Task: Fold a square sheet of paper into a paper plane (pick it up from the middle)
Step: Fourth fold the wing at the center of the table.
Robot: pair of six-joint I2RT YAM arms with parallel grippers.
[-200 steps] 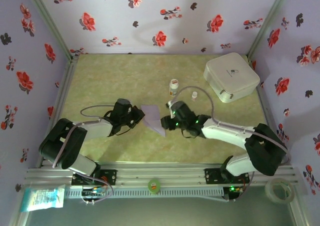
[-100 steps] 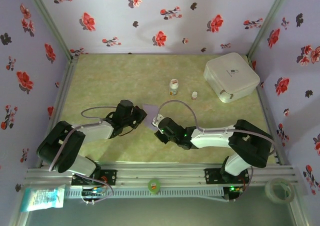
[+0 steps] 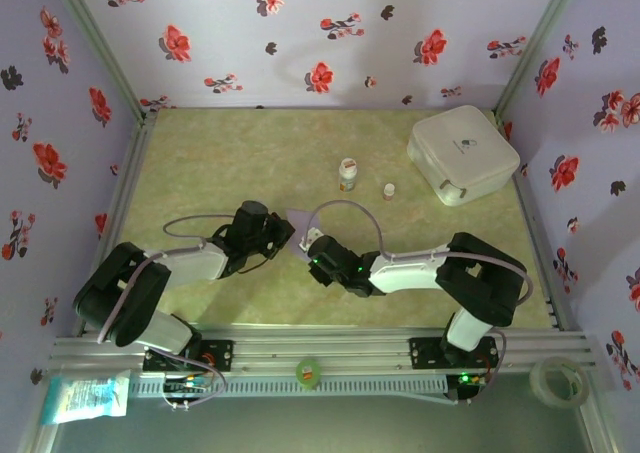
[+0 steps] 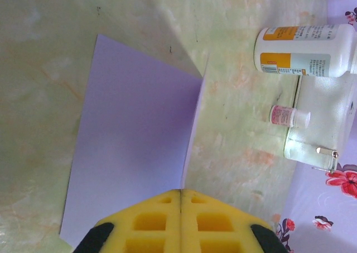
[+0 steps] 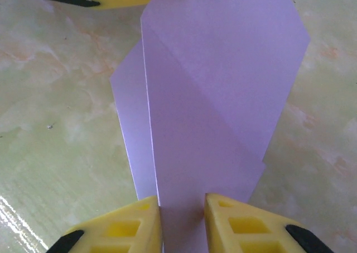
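So, the square sheet of paper (image 3: pixel 298 220), part-folded w/ one raised crease, lies mid tabletop (image 3: pixel 220 153) btwn both arms. At one end the left gripper (image 4: pixel 181 192) has pads pressed together; the paper's upright flap runs into the seam, so it looks clamped on it. At the opposite end the right gripper (image 5: pixel 183 208) has pads slightly apart, straddling the crease.

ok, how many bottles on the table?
2. The larger white bottle with an orange label stands behind the folded paper; the tiny pink-labelled bottle sits just right of it, toward the white box. More could be hidden from view.
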